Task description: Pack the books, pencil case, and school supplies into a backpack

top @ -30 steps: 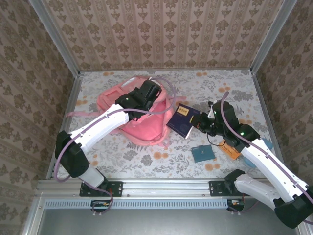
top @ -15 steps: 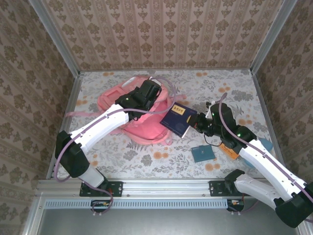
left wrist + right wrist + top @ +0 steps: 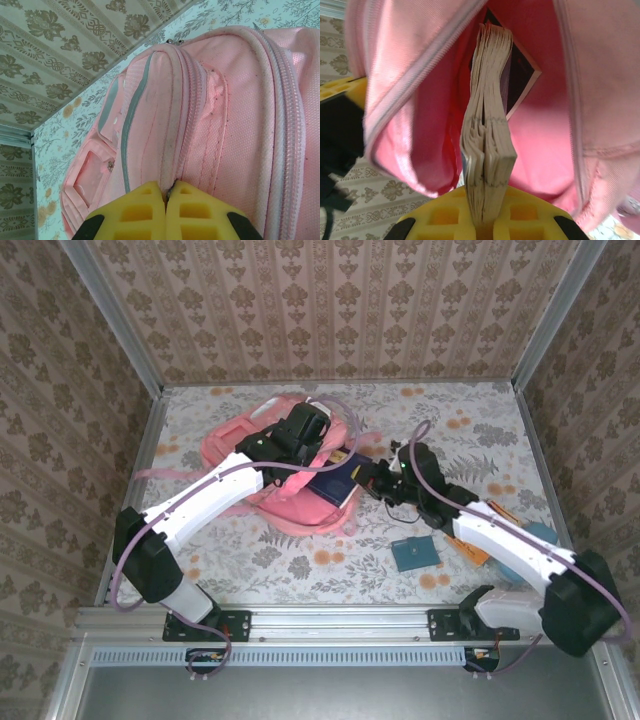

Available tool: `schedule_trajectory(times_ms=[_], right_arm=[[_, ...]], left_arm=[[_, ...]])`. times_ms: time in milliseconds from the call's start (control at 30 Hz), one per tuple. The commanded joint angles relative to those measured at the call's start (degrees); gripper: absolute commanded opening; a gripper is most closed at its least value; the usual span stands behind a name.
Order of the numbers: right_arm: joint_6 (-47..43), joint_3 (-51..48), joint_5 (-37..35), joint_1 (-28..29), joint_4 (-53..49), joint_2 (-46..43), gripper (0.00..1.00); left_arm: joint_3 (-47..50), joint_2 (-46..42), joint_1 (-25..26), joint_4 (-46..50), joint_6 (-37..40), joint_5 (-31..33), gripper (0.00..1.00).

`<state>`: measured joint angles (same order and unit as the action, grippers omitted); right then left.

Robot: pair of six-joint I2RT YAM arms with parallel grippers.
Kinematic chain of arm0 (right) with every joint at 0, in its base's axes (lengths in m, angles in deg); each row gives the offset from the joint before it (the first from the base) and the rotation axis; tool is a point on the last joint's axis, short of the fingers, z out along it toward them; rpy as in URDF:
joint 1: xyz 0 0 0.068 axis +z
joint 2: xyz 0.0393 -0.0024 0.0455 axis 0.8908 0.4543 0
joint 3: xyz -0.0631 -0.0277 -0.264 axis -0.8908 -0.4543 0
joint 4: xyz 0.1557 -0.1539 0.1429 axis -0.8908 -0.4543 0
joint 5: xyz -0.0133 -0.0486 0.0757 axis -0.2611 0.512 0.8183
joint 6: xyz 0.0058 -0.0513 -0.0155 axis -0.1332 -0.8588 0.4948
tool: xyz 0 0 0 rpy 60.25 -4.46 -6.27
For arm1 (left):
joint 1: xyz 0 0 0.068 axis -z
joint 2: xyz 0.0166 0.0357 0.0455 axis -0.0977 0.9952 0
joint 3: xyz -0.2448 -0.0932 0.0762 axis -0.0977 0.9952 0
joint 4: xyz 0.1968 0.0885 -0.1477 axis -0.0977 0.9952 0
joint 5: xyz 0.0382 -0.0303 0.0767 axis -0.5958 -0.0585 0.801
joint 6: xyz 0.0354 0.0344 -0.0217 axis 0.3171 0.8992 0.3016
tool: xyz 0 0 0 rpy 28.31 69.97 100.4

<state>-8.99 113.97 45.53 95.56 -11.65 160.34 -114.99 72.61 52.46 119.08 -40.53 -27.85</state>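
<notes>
The right jaws grip the navy book (image 3: 487, 130) by its near end, long axis pointing into the backpack (image 3: 600, 75) mouth. The left jaws pinch its rim.

The backpack (image 3: 300, 508) is showing salmon pink with a pale grey stripe. The large book (image 3: 335, 483) is showing dark navy and the small book (image 3: 413, 553) teal. The table (image 3: 300, 565) is showing grey leaves and orange blossoms, and the walls (image 3: 330, 310) are showing beige-brown damask.

Lab test booth: wallpapered panels (image 3: 330, 310), aluminium frame (image 3: 330, 622), floral tabletop (image 3: 290, 560).
</notes>
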Motion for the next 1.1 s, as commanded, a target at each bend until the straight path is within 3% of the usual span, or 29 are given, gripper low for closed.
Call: schedule_trajectory(times_ms=[0,300,667,867,967,1067], right_arm=[[3.77,3.76,-2.84,1.95,10.99,5.01,0.01],[13.31,8.93,-12.72,6.06,14.90,20.12,0.01],[17.08,16.61,-15.29,7.24,20.59,34.87,0.04],[21.21,21.00,-10.67,7.41,24.40,42.30,0.07],[22.82,21.55,-10.21,7.58,26.08,43.31,0.12],[22.47,23.16,-6.70,7.43,25.50,43.97,0.27]], left_arm=[[-3.96,-2.66,0.31,-5.72,-1.47,1.45,0.02],[-4.91,-2.55,-0.09,-4.44,-2.32,0.40,0.01],[-4.79,-2.54,-0.98,-2.84,-4.04,-2.25,0.01],[-4.85,-2.48,-1.63,-2.57,-4.90,-2.65,0.01],[-4.66,-2.51,-2.27,-2.47,-6.18,-3.67,0.00],[-4.54,-2.46,-2.71,-2.74,-6.95,-4.53,0.00]])
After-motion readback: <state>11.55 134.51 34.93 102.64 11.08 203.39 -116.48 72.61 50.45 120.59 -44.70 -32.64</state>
